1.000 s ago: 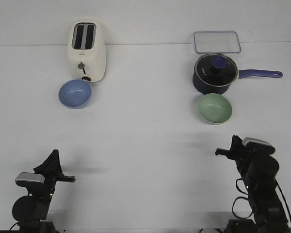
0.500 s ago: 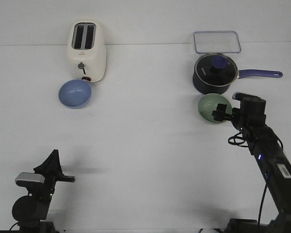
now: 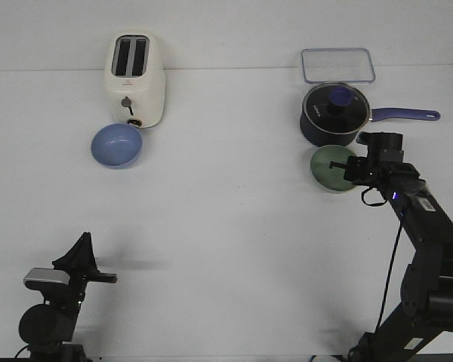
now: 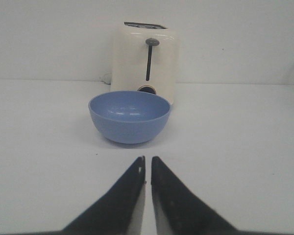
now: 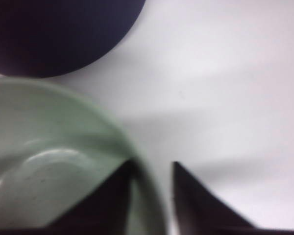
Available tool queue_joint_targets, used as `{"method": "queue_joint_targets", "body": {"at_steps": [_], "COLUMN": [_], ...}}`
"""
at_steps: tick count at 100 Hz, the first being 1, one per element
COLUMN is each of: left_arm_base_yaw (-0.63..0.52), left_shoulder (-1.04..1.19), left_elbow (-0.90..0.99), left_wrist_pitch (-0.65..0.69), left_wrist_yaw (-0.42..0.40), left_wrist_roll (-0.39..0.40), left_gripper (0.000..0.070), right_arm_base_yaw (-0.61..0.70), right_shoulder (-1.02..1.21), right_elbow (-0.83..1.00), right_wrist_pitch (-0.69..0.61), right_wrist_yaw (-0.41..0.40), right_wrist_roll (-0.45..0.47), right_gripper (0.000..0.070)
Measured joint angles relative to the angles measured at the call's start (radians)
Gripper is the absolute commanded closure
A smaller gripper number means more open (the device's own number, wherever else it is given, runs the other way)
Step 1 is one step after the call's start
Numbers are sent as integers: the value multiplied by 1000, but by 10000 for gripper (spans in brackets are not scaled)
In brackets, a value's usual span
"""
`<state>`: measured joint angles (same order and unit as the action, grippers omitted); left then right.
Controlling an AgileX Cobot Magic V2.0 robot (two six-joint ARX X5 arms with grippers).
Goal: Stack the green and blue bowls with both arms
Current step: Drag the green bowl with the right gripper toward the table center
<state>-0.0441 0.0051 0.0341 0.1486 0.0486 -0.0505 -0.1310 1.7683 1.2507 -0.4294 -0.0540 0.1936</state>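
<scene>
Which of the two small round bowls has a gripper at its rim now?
The pale green bowl beside the dark saucepan: the right gripper straddles its rim. The blue bowl stands untouched.

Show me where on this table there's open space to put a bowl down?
The wide white middle, between the blue bowl and green bowl, is bare. It's crowded at the far right: saucepan, clear container and the right gripper at the green bowl's rim. The toaster crowds the blue bowl.
</scene>
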Motion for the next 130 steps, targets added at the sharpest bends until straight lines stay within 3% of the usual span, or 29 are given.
{"method": "queue_joint_targets", "body": {"at_steps": [28,60,81,98,130], "left_arm_base_yaw": [0,0,0,0,0], "left_shoulder": [0,0,0,0,0], "left_elbow": [0,0,0,0,0], "left_wrist_pitch": [0,0,0,0,0], "left_wrist_yaw": [0,0,0,0,0], "left_wrist_roll": [0,0,0,0,-27], "left_gripper": [685,686,686,686,686], "right_arm_base_yaw": [0,42,210,381,668], "right_shoulder": [-87,-410,-590,-609,-500], "right_elbow": [31,-6,-230,-336,-348], "right_wrist_pitch": [-100,-220,-200,-124,-82], "right_wrist_yaw": [-36,-189,-205,-202,-81], "right_wrist_roll": [-38,-56,-34,23,79], "right_gripper": [700,700,700,700,700]}}
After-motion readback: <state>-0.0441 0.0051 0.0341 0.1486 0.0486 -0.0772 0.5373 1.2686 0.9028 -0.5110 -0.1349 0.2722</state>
